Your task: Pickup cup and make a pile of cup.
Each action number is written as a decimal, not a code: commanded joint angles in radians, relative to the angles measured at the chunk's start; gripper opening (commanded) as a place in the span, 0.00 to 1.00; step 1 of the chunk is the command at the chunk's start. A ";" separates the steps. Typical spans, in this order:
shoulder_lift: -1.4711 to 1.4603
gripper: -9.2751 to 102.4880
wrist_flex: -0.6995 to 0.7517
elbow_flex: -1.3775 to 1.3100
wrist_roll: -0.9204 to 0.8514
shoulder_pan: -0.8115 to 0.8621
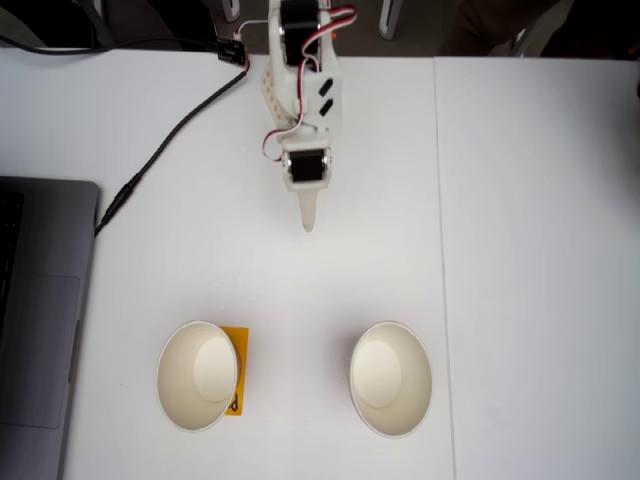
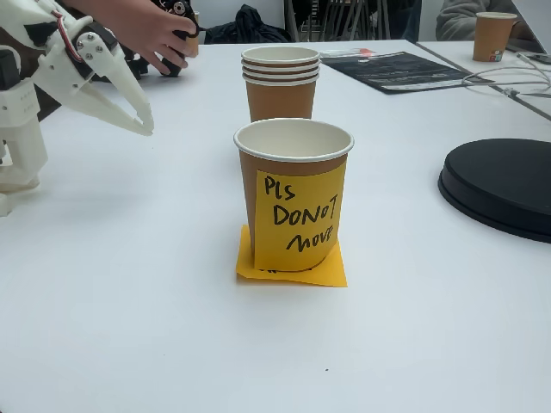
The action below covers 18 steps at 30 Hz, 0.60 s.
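Overhead: labelled cup (image 1: pixel 198 375) at 7 o'clock, seemingly on a note (image 1: pixel 236 372); second cup (image 1: pixel 390 378) at 5; gripper (image 1: pixel 308 215) toward 12.

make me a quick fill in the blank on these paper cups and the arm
The yellow note on the near brown paper cup reads PLS DO NOT ____. The flat orange square sticky note lies ____ that cup. The white gripper holds ____.
Missing: move; under; nothing
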 commanded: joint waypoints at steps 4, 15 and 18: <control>0.008 0.02 -0.014 -0.005 0.003 0.011; -0.009 0.02 -0.014 -0.011 0.017 0.006; -0.017 0.02 -0.014 -0.014 0.018 0.011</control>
